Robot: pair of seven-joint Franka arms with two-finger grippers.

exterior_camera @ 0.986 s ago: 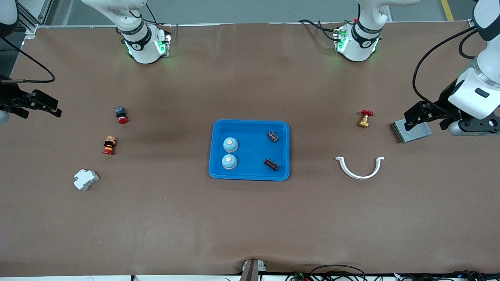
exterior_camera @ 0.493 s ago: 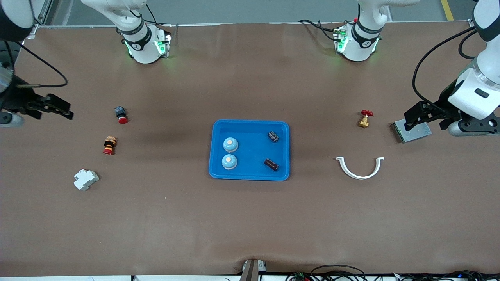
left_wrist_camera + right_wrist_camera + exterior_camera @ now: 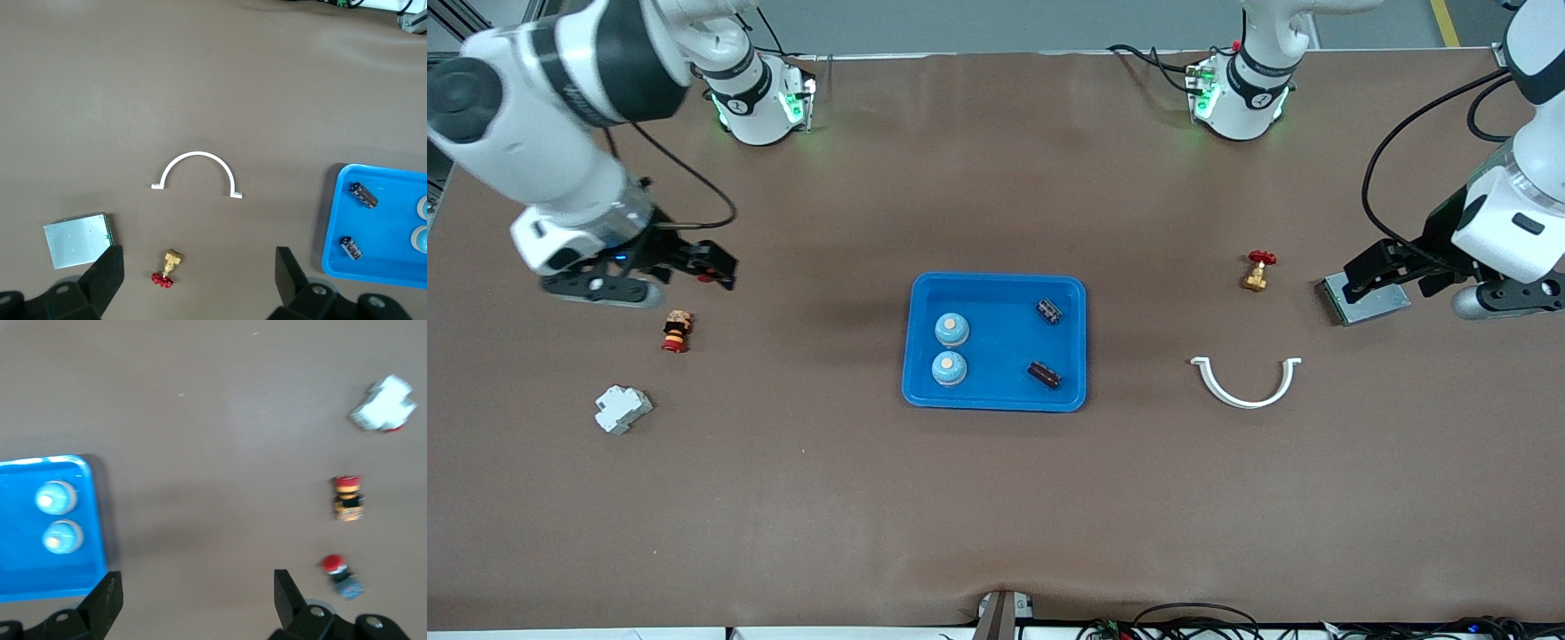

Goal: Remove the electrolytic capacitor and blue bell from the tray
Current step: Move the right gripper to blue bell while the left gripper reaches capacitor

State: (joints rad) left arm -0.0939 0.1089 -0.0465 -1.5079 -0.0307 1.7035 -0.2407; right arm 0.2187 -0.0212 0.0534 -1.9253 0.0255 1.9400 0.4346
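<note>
A blue tray (image 3: 1000, 347) sits mid-table. In it are two blue bells with cream-white tops (image 3: 951, 329) (image 3: 949, 367) and two dark capacitors (image 3: 1048, 310) (image 3: 1043, 374). My right gripper (image 3: 720, 269) is open and empty, over the table near a small red push button, well off the tray toward the right arm's end. Its wrist view shows the tray (image 3: 20, 573), both bells (image 3: 55, 499) (image 3: 62, 537) and the open gripper (image 3: 195, 599). My left gripper (image 3: 1360, 276) is open and empty, over a metal plate (image 3: 1368, 300). Its wrist view shows the open gripper (image 3: 197, 277), the tray (image 3: 387, 227) and both capacitors (image 3: 363, 195) (image 3: 351, 247).
A red-handled brass valve (image 3: 1257, 269) and a white half-ring (image 3: 1247, 380) lie toward the left arm's end. A red-and-yellow switch (image 3: 677, 331) and a white breaker (image 3: 623, 409) lie toward the right arm's end. The push button (image 3: 340, 575) shows in the right wrist view.
My right arm has swung in from the table's edge toward the tray and now covers the red push button in the front view. My left arm has barely moved.
</note>
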